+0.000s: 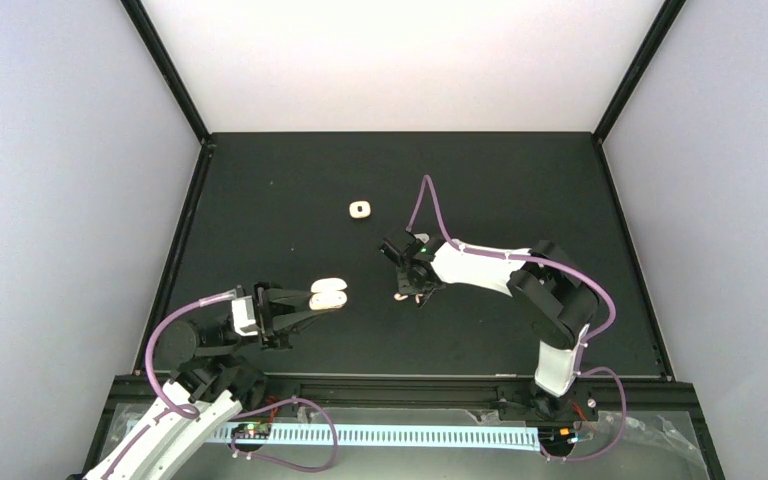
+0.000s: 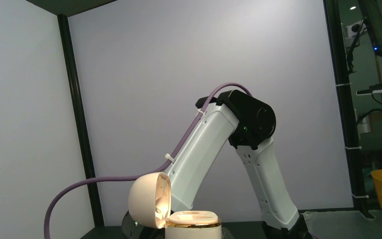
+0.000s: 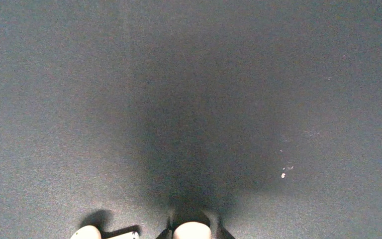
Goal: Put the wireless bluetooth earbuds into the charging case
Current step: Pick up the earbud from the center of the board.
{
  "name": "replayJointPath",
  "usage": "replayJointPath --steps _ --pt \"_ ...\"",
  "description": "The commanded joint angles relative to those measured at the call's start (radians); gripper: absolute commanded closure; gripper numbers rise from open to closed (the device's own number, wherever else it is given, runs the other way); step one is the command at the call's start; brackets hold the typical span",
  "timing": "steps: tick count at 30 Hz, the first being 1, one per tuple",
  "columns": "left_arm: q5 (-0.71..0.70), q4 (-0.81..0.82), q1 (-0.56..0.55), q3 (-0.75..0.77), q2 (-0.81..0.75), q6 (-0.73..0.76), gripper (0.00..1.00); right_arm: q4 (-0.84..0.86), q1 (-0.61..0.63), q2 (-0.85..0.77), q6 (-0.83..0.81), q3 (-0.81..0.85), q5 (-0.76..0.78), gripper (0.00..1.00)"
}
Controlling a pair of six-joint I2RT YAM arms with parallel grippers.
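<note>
The cream charging case [image 1: 328, 294] is open, with its lid swung up, and my left gripper [image 1: 312, 299] is shut on it just above the mat. In the left wrist view the lid [image 2: 148, 200] stands left of the base [image 2: 194, 223]; my fingers are out of view there. My right gripper [image 1: 417, 289] points down at the mat right of the case. In the right wrist view it [image 3: 192, 234] is closed around one cream earbud [image 3: 192, 231]. A second earbud [image 3: 86, 233] lies on the mat to its left and also shows in the top view [image 1: 400, 297].
A small cream squarish item with a dark centre [image 1: 360, 209] lies on the black mat [image 1: 520, 180] further back. Grey walls enclose the mat on the left, right and far sides. The right arm [image 2: 214, 144] rises behind the case in the left wrist view.
</note>
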Motion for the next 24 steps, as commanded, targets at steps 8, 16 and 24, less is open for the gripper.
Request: replayJointPath --steps 8,16,24 --pt "-0.006 0.003 -0.007 0.037 -0.010 0.006 0.98 -0.074 0.012 0.047 0.015 -0.042 -0.042 0.86" --pt "-0.006 0.002 -0.009 0.037 -0.001 0.003 0.98 -0.066 0.013 0.005 0.020 -0.046 -0.032 0.91" --pt "-0.003 0.000 -0.009 0.037 0.010 0.002 0.98 -0.060 0.012 -0.048 0.024 -0.045 0.003 0.92"
